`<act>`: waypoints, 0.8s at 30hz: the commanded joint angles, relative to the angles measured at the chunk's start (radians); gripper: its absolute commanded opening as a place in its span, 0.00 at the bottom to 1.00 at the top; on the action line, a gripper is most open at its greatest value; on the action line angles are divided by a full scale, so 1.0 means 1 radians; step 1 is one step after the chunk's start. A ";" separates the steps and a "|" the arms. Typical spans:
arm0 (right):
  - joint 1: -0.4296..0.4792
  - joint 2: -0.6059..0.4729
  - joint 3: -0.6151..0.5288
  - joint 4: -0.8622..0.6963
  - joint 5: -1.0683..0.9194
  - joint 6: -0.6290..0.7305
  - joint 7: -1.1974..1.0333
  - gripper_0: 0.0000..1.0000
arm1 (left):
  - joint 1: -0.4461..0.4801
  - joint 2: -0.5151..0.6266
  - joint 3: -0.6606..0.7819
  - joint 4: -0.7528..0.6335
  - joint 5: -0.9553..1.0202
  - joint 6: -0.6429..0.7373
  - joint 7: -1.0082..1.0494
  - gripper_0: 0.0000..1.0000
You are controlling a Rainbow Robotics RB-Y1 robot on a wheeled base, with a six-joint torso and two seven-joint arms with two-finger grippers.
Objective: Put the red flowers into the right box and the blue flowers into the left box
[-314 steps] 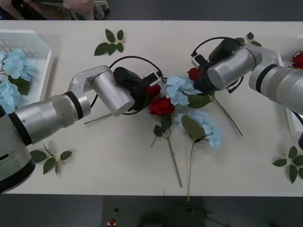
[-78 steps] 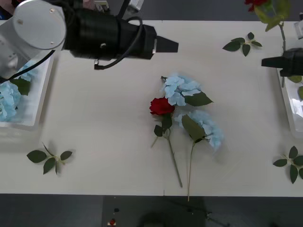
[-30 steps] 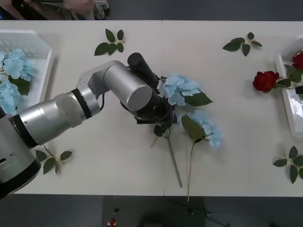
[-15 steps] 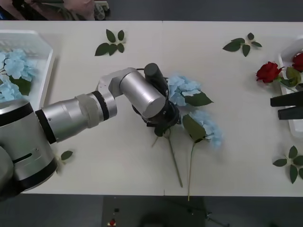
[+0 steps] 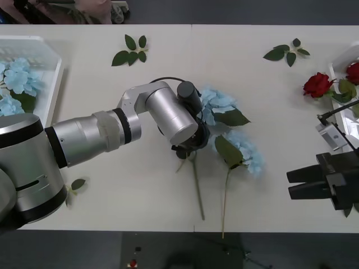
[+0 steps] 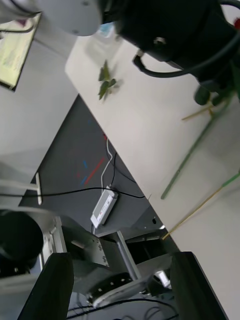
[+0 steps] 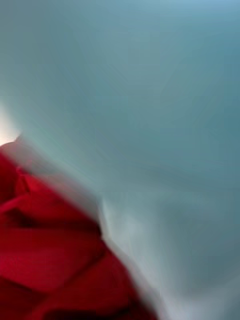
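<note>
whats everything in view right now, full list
table: one, pale cream, under everything
left box: one, white, far left edge
right box: one, white, far right edge
blue flowers: two mid-table, plus pale blue clusters in the left box
red flowers: three; one on the table by the right box, one inside it, one under the left end effector, stem trailing out
leaf sprigs: four, green; two far side, one near left, one near right partly under the right end effector
left end effector: down at mid-table
right end effector: black, open, near right
</note>
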 commanded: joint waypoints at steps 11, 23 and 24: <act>-0.044 0.062 0.069 -0.430 0.714 -0.068 -1.102 0.56 | 0.002 0.252 0.143 -0.237 -0.084 -0.012 0.018 0.00; -0.282 0.172 0.386 -0.335 1.147 0.004 -1.418 0.56 | 0.120 0.476 0.380 -0.614 0.277 -0.338 -0.018 0.00; -0.302 0.172 0.420 -0.318 1.184 0.004 -1.441 0.57 | 0.123 0.459 0.414 -0.640 0.277 -0.344 -0.035 0.00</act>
